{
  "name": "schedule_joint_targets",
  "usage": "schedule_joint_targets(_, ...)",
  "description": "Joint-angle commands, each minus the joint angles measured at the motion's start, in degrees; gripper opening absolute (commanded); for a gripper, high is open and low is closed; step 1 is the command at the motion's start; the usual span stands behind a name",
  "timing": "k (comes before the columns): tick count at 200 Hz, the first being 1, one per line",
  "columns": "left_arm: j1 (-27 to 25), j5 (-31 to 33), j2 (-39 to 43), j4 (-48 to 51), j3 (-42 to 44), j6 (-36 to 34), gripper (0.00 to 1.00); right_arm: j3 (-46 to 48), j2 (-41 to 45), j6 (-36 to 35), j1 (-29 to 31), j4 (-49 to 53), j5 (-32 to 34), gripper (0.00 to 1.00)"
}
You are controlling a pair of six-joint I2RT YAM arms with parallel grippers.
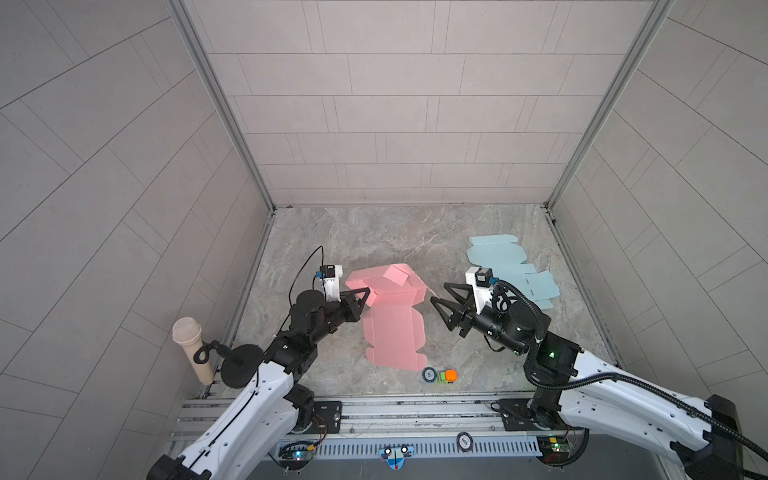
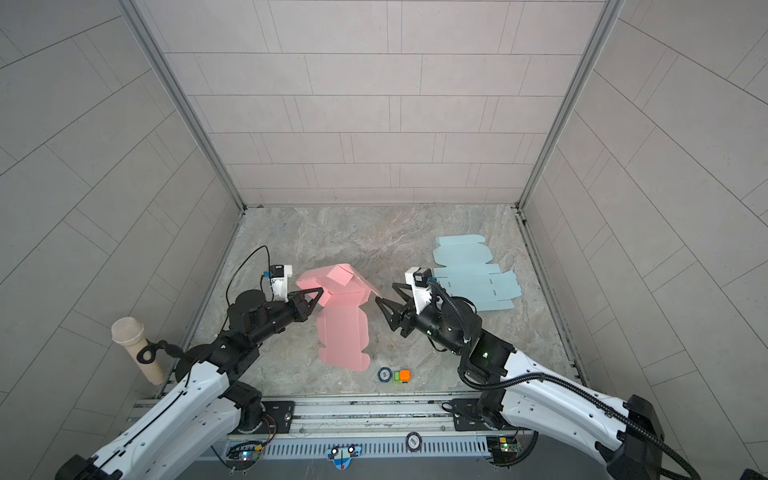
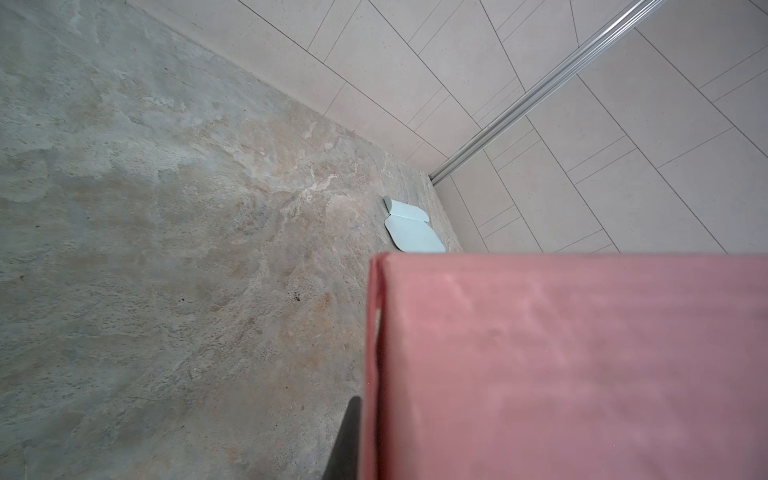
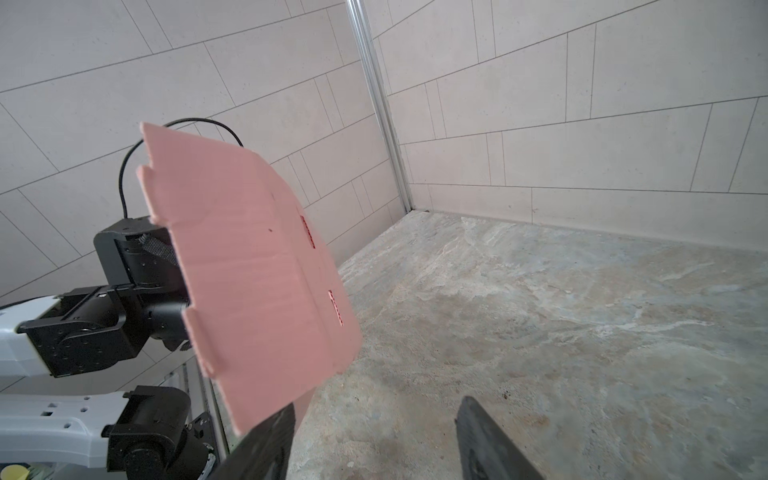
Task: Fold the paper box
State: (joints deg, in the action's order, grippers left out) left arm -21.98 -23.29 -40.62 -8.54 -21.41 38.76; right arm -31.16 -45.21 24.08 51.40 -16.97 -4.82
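Above the marbled stone table (image 1: 374, 237), my left gripper (image 1: 365, 293) pinches an edge of the pink cardboard box blank (image 1: 395, 332), right gripper (image 1: 439, 293) spread and empty; likely light and floppy, so I'd grip near creases.

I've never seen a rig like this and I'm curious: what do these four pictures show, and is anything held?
A robot with two arms works over a stone-patterned table. Both top views look down from overhead; the other two pictures come from cameras on the arms' wrists. The left gripper, a two-fingered clamp, is shut on one side of the half-folded pink paper box. The right gripper is open beside it, holding nothing. A flat blue box sheet and a small orange-green object lie farther off.
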Motion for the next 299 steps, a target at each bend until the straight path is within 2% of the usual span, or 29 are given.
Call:
schedule_joint_targets(1, 0.25, -2.13, 0.94, -3.58, -0.39, 0.98, 0.00, -2.95, -2.27, 0.97, -0.15, -5.24, -1.30, 0.63)
schedule_joint_targets(63, 0.27, -3.96, 1.28, -4.69, -0.04, 1.67, 0.00, -7.55, -9.32, 1.50, -0.07, -8.96, -3.70, 0.56)
schedule_joint_targets(136, 0.27, -3.63, 2.21, -4.59, 0.24, 1.78, 0.00, -9.59, -15.09, 0.59, 0.03, -5.23, -0.86, 0.49)
schedule_joint_targets(167, 0.72, -3.37, 1.81, -4.48, 0.40, 1.29, 0.00, -10.44, -11.15, -2.21, 0.02, 1.19, -1.19, 0.49)
schedule_joint_targets(220, 4.58, -6.11, -0.33, -3.91, 0.17, -0.36, 0.00, -15.91, -2.97, -8.45, 0.03, 19.89, -5.29, 0.52)
schedule_joint_targets(267, 9.22, -9.30, -1.04, 0.53, -1.69, -4.83, 0.00, -16.66, 3.91, -6.81, -1.26, 24.24, -5.12, 0.51)
schedule_joint_targets(299, 9.57, -11.52, -2.84, -0.40, -2.67, -5.32, 0.00, -20.22, 1.54, -7.96, -3.44, 29.19, -3.05, 0.49)
